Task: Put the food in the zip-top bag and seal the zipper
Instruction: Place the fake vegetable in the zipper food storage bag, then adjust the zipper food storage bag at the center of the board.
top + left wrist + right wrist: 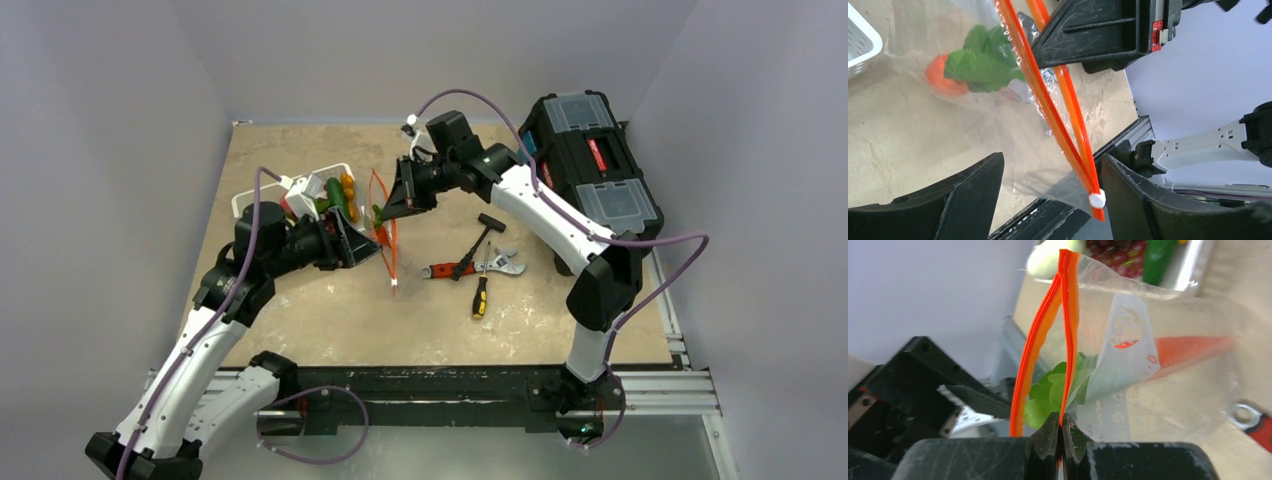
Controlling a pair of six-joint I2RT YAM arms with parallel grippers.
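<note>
Just beyond the fingers of the left gripper (pixel 1052 159), which stand apart and hold nothing, hangs the low end of the zip-top bag (pixel 1013 150). The right gripper (pixel 1062 424) pinches one side of the zipper (pixel 1068 300), and the bag's mouth gapes just above its tips. Inside the bag, past those tips, lie an orange carrot (pixel 1188 352) and leafy greens (pixel 1048 395). Beside the left gripper, a white basket (pixel 243 203) holds a green cucumber (pixel 337 197).
</note>
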